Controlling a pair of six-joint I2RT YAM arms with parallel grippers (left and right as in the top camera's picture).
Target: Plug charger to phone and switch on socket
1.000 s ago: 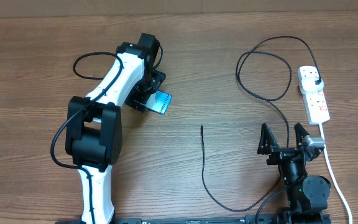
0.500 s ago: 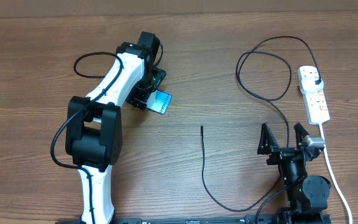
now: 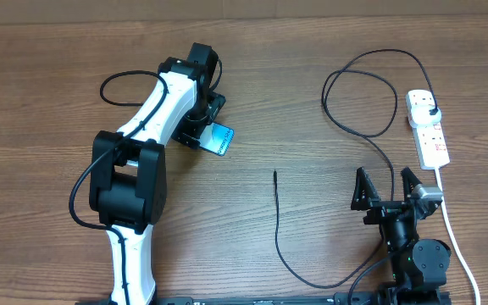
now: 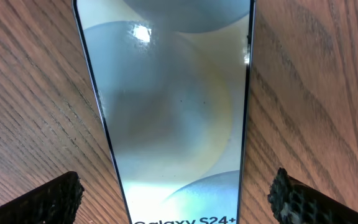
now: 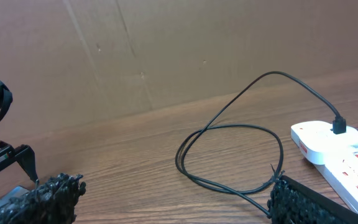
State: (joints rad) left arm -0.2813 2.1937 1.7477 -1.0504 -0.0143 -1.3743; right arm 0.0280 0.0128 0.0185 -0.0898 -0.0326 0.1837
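Overhead view of a wooden table [image 3: 49, 59] with two robot arms. At the left, the white and black left arm reaches away from its base. Its left pincer [image 3: 200, 125] hangs over the phone [image 3: 220, 139], which lies flat on the table left of centre, pale blue screen facing up. The left wrist view shows this pincer released. Its two black fingertips [image 4: 48, 200] stand wide apart, one on each side of the phone, with bare wood between each tip and the phone's edge.

Near the middle of the table lies the charger [image 3: 277, 212], a thin black cable. Its connector tip [image 3: 275, 174] rests loose on the wood, well apart from the phone. The cable runs toward the near edge, curves right, passes between the fingers of the right pincer [image 3: 386, 188], and loops. It ends in a black plug [image 3: 431, 111] seated in the socket [image 3: 433, 144], a white power strip at the far right. The right pincer is also released and empty, near the socket's near end.
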